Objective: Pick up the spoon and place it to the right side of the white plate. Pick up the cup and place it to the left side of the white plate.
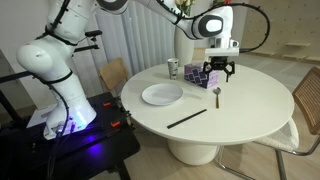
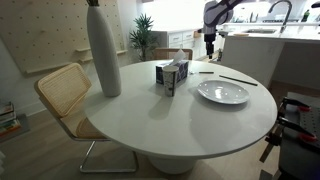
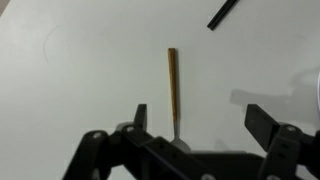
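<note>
Room's a home-kitchen kind of space, with a wicker-backed chair [image 1: 308,100] pulled up and a counter behind. The round white table [image 1: 240,115] looks smooth and a bit glossy, so I'd guess small stuff skates on it if nudged.

The gripper [image 1: 219,70] hovers well above the tabletop with its fingers [image 3: 140,120] spread wide and nothing between them.

The white plate [image 1: 162,95] sits well off to one side of the fingers, with only a sliver of it at the edge of the wrist view. The tissue box [image 1: 205,75] is right beside the fingers. The cup [image 1: 173,68] stands past the box, well apart from them, and hasn't been picked up yet. A black stick [image 1: 187,118] lies out ahead of the fingertips, clear of everything.

The spoon [image 3: 172,85] lies flat on the table right under the open fingers. Its slim handle runs straight out ahead of them, its bowl end is tucked under the gripper body, and it sits closer to one finger than dead centre.

My guess on handling: it's light, stiff, slippery metal lying very low. I'd pinch across the handle near the middle, with the fingertips almost scraping the table, or it'll squirt out or pivot.
</note>
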You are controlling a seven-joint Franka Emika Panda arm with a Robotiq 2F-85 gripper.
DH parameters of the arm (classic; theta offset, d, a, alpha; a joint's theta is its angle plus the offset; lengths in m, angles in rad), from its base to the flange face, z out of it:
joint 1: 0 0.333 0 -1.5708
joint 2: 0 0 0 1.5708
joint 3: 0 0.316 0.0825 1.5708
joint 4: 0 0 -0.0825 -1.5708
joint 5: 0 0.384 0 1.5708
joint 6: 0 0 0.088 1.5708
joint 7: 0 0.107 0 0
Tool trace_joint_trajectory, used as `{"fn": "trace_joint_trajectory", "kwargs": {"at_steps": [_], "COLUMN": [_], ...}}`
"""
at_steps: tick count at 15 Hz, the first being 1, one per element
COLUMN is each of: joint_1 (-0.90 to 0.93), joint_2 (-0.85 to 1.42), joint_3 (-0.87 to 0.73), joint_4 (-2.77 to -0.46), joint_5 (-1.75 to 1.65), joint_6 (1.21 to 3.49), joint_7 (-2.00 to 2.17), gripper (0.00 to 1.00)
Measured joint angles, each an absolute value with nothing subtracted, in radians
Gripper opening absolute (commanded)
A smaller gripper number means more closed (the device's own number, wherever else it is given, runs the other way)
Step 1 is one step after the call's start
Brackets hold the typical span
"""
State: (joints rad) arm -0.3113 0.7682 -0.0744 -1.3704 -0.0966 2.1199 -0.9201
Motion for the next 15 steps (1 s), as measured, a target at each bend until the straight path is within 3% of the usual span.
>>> {"fn": "trace_joint_trajectory", "kwargs": {"at_steps": [15], "joint_1": [-0.355], "joint_2": [0.865], "joint_3": [-0.045], "joint_4": [-1.330], "joint_5": [-0.095], "joint_6": [2.193], "joint_7": [-0.923], "gripper": [1.00]}}
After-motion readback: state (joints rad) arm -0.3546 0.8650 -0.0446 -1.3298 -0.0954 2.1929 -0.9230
